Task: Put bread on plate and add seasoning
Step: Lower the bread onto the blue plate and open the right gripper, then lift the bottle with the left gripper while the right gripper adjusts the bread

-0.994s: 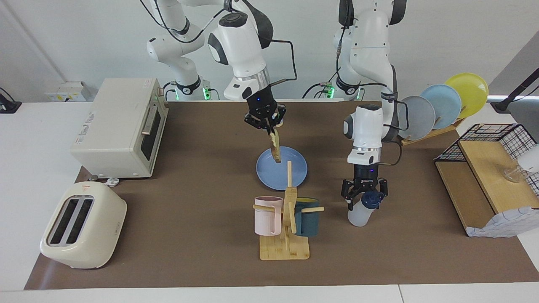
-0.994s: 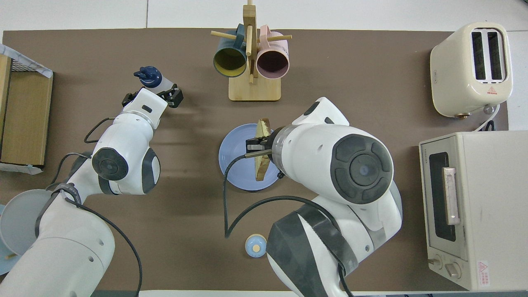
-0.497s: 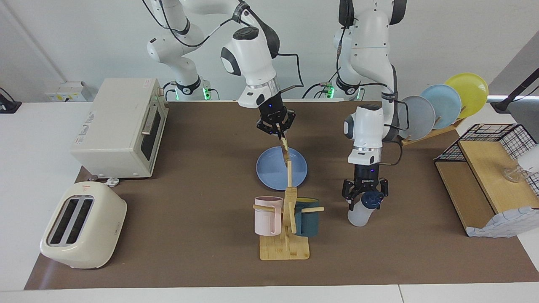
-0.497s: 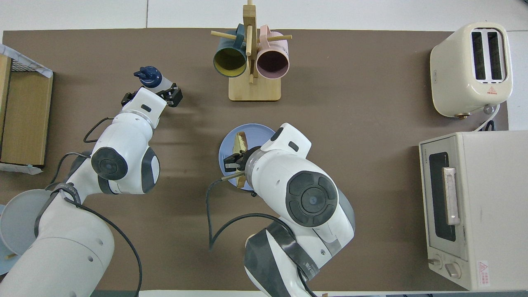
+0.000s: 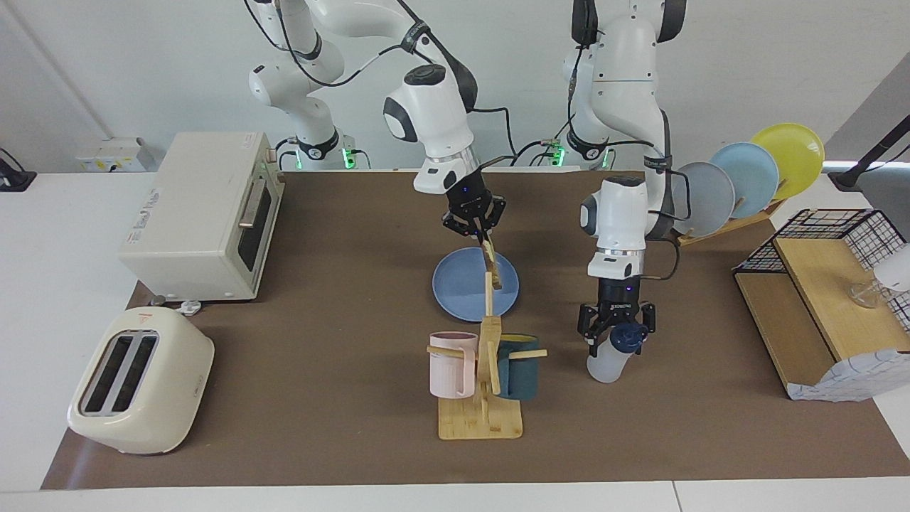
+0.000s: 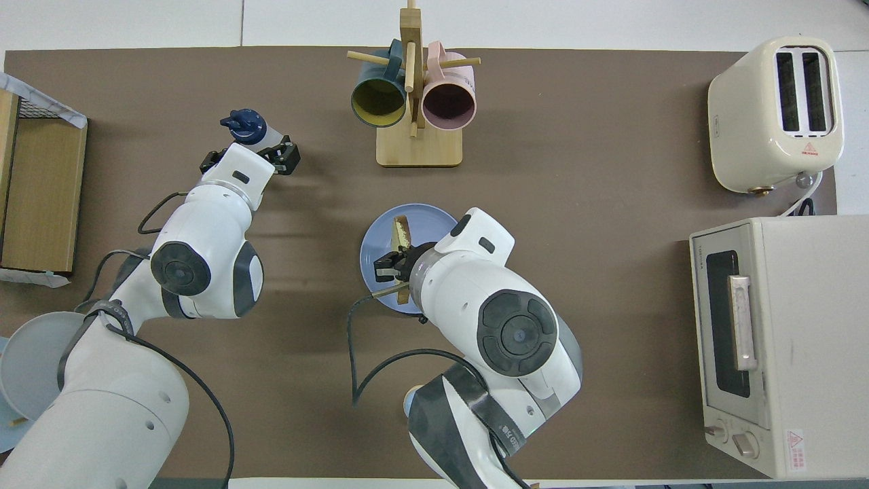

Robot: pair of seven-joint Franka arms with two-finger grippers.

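While the right claw [image 5: 482, 239] hangs over the blue plate [image 5: 458, 293], it is clamped on the bread [image 5: 492, 269], pinching the slice by its upper edge so that it stands on edge, tilted, its lower edge at or just above the plate's surface. In the overhead view the bread [image 6: 402, 233] shows as a thin strip over the plate [image 6: 380, 246], which lies near the middle of the worktop [image 5: 341, 370], nearer to the robots than the wooden mug stand [image 5: 483, 398] with its pink mug [image 5: 451, 364] and dark teal mug [image 5: 519, 366]. Toward the left arm's end, the left claw [image 5: 616, 340] has its fingers spread wide around the neck of the seasoning [image 5: 610, 359], which stands tilted on the worktop; whether they grip it cannot be told.
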